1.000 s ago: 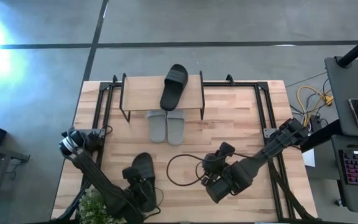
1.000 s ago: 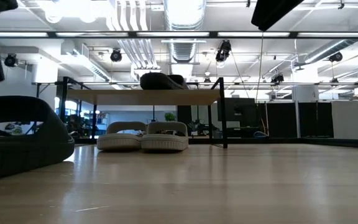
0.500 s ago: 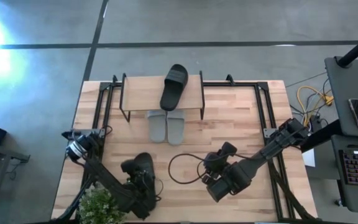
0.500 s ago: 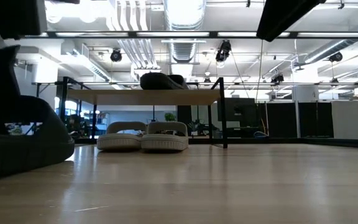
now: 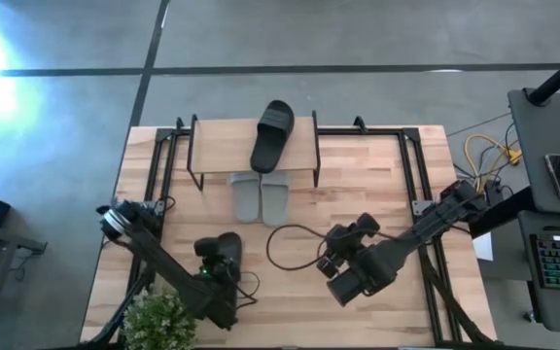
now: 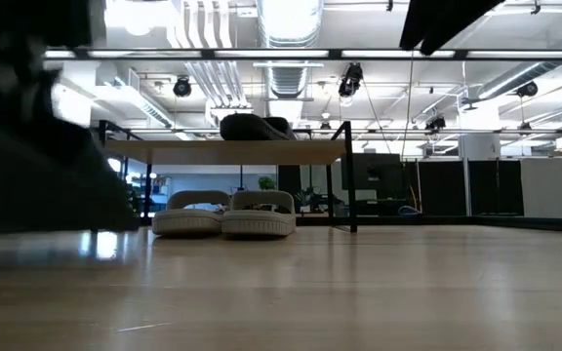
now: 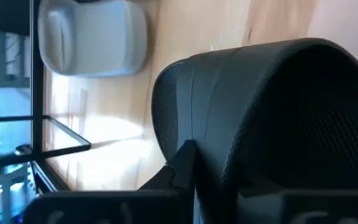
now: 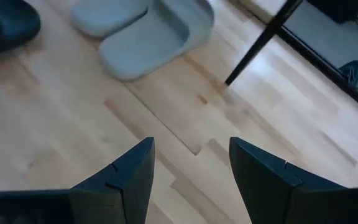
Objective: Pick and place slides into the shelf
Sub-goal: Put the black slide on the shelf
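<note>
While one black slide (image 5: pixel 272 135) already lies on top of the shelf (image 5: pixel 212 146) and the grey pair (image 5: pixel 261 197) sits side by side on the table under its front edge, the other black slide (image 5: pixel 224 255) hangs from the left gripper just above the table near the front left, well apart from the shelf. The left gripper (image 5: pixel 220 275) is right at this slide; in the left wrist view the dark strap (image 7: pixel 272 118) fills most of the picture, with a finger (image 7: pixel 182 163) against its edge. The fingers are closed on the strap. The step in hand looks to be the pick of the second black slide.

The right gripper (image 8: pixel 191 163) hovers over bare table (image 5: pixel 377 185) to the right of the centre, its fingers spread and holding nothing, with the grey pair and a black shelf leg (image 8: pixel 260 43) ahead of it.

The next move calls for a further lift and a carry toward the shelf, high enough to pass the plank's edge if it is to join its mate on top. The free space beside the first black slide is narrow, so the placing needs care.
</note>
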